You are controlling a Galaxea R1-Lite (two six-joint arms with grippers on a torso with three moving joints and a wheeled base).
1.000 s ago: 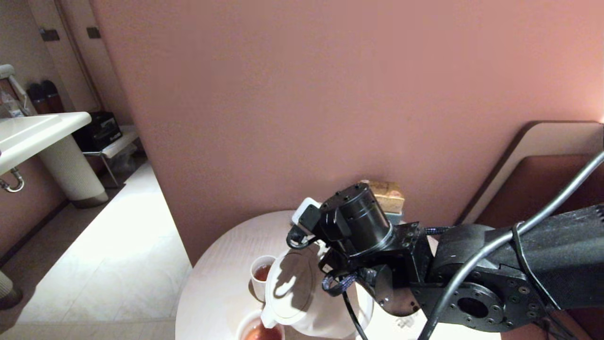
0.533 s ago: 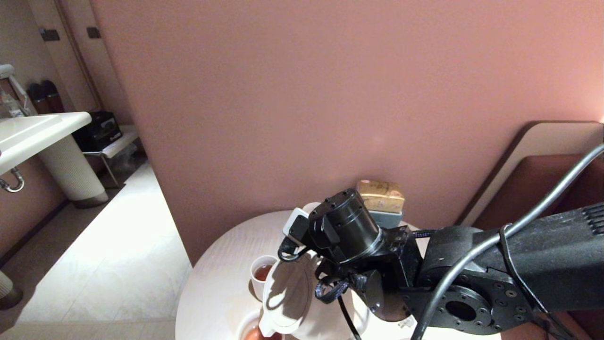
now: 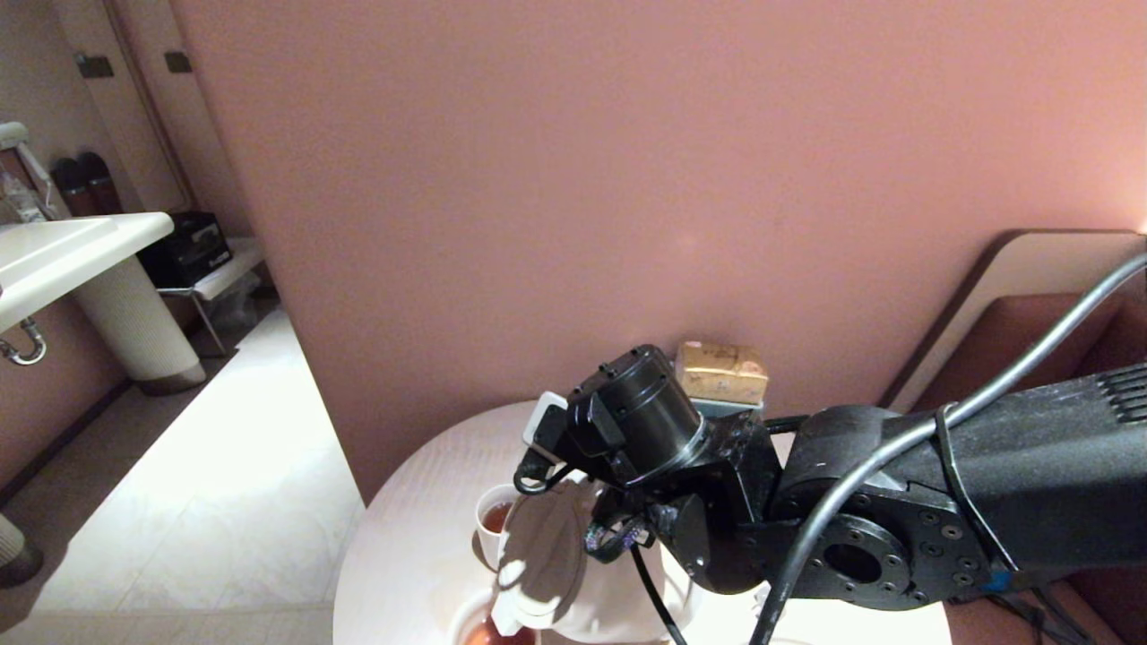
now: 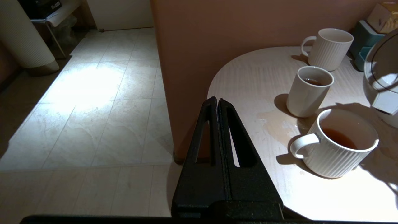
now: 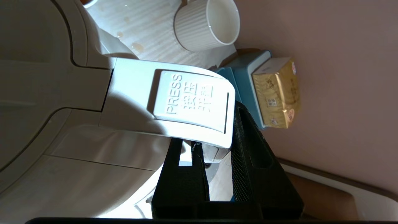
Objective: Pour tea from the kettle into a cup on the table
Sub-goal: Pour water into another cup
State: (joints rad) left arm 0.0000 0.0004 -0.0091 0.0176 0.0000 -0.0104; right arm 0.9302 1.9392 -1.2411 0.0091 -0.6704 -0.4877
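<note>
Counter (image 4: pixel 248 77) first: round white top, faint wood grain, set against a matte pink wall (image 3: pixel 573 179), with a pale wet smear beside the cups. Kettle (image 3: pixel 547 555) is the biggest thing on scene: smooth white plastic, flat round lid, short spout, loop handle with a raised PRESS tab. Versus a second ago it has tipped further, lid face now turned slightly more away from the camera and spout dropped toward the near counter edge; right arm has rolled with it. Reads as the pour deepening. The spout hangs over the ribbed mug (image 4: pixel 339 149), so tea looks headed there. No stream visible in any view.

Right hand (image 5: pixel 217 149) clamped on the kettle handle just under the tab, black fingers either side of it.

Left hand (image 4: pixel 217 102) parked off the counter edge over the tiled floor, fingers pressed together, holding nothing.

Cup is plain, straight-sided, handleless, glossy white, standing just behind the ribbed mug with dark tea (image 4: pixel 312 81) low inside. Ribbed mug has vertical fluting, a handle and a paler orange liquid. A second ribbed mug (image 4: pixel 329 48) stands empty further back, near a gold foil packet (image 5: pixel 276 93) on a blue box
</note>
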